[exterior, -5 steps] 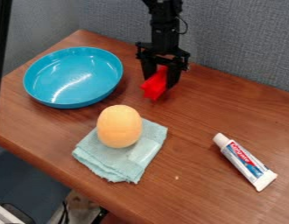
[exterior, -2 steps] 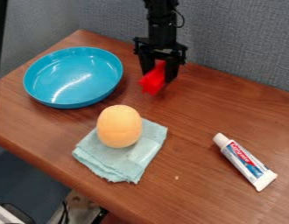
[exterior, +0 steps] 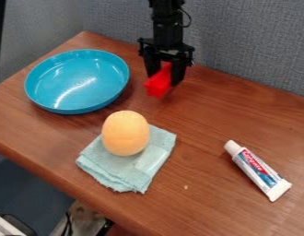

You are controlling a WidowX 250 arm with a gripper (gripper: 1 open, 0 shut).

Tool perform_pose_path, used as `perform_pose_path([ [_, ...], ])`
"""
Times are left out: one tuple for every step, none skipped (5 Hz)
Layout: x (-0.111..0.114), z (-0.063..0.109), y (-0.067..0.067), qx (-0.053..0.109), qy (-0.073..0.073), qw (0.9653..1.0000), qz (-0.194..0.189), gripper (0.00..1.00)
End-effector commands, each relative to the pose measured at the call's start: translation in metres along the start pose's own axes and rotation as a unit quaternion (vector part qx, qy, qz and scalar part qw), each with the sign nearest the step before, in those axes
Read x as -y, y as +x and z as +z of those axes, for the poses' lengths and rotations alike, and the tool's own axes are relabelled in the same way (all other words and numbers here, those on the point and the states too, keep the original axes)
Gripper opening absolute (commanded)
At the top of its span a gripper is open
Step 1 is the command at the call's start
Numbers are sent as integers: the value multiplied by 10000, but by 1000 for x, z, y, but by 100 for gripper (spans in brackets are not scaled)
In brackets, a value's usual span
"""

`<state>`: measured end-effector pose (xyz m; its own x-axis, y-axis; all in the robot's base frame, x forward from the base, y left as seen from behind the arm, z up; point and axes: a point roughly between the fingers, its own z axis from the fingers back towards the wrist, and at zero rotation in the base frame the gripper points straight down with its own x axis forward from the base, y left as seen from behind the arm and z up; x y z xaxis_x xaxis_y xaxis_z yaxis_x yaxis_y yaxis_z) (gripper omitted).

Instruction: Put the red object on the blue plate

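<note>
**Red block in the claw, short of the plate**

Against the earlier frames, your gripper [exterior: 163,74] and the red block [exterior: 159,83] sit a little further left, nearer the blue plate [exterior: 44,92]; nothing else on the table has shifted. The arm comes down from the top edge with the claw pointing straight down, its two fingers closed on the block's upper part. The block hangs tilted, just right of the plate's rim. Nearer the camera, the orange ball [exterior: 125,132] rests on the teal cloth [exterior: 148,162], and a toothpaste tube [exterior: 258,170] lies far right. Bare table lies between block and plate.
</note>
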<state>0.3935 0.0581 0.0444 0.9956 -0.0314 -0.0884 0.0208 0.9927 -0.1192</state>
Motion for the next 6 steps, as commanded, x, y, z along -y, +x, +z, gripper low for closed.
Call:
perform_pose_path([
  [-3, 59, 5, 755, 110, 9971, -19, 0],
  [-8, 63, 1, 771, 102, 9970, -25, 0],
  [-14, 67, -2, 789, 97, 9968, -19, 0],
  [-30, 75, -12, 821, 94, 9965, 123, 0],
  [-45, 82, -21, 847, 90, 9960, 256, 0],
  [-61, 94, -31, 982, 100, 9941, 456, 0],
])
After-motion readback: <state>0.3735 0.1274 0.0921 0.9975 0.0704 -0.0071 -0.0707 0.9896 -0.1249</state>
